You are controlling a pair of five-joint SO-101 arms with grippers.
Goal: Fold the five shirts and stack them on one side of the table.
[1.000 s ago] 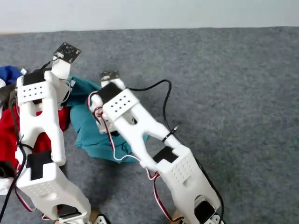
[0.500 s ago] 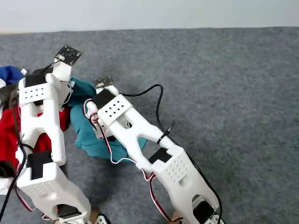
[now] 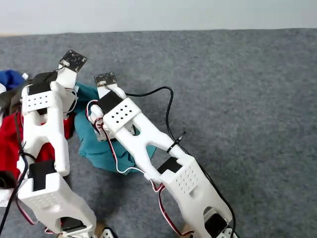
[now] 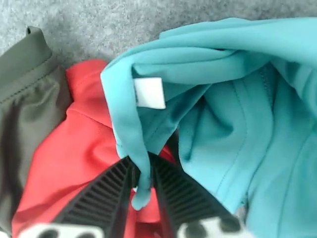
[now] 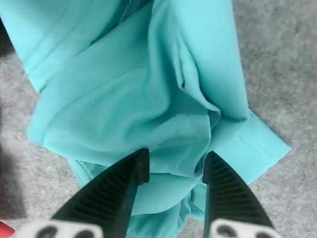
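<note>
Two hands are at the teal shirt [image 3: 91, 146], which lies crumpled on the grey worktop [image 3: 237, 89] towards its left side, between your two arms in the high view. Your left hand [image 4: 142, 166] is pinched tight on a narrow folded edge of that shirt. The fabric runs up from between the ribbed fingers to a corner that carries a small white label [image 4: 149, 92]. Your right hand [image 5: 176, 161] is partly open above a bunched fold of the same shirt, its two black fingers apart with teal cloth showing between them. You cannot tell from the pictures whether the tips touch the fabric. Beneath and beside the teal shirt, on the left arm's side, you have a red shirt [image 4: 84, 148], and next to it a dark olive shirt [image 4: 29, 94], touching the red one. A blue shirt [image 3: 10, 78] shows at the far left edge of the worktop in the high view, near the olive one. All four garments lie loose and rumpled.
</note>
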